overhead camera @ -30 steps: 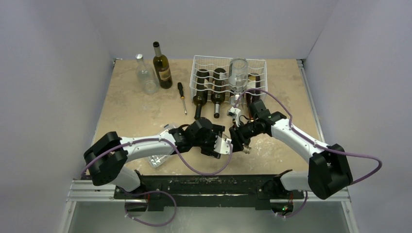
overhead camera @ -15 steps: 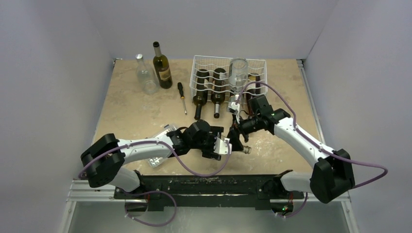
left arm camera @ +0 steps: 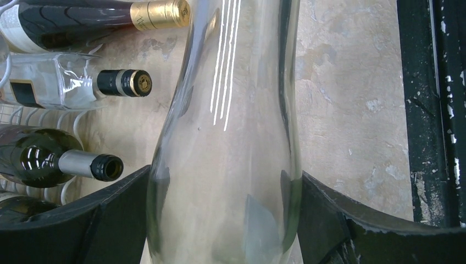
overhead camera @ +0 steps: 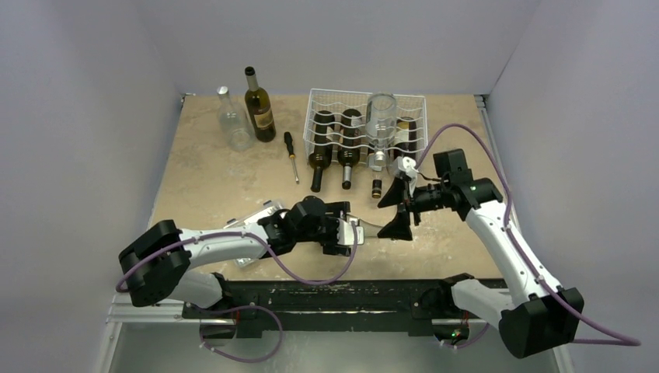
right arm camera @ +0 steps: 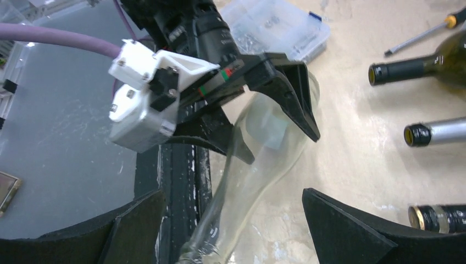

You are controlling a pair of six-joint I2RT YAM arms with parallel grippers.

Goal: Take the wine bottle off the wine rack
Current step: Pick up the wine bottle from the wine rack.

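Left wrist, clear wine bottle [left arm camera: 231,159] clamped in left end effector [left arm camera: 225,217], right end effector [right arm camera: 236,225] released

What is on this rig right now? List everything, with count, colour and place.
wine rack: one, white wire, back of the table, right of centre
racked dark bottles: three, lying in the rack, necks toward the arms
racked clear bottles: two, lying in the rack between dark ones
standing dark bottle: one, back left
standing clear bottle: one, beside the dark one
screwdriver: one, black handle, left of the rack
parts box: one, clear plastic, under the left arm
held bottle: one, clear, near centre
table: one, beige
left tool: one, black, closed on the held bottle
right tool: one, black, open above that bottle's neck, not touching
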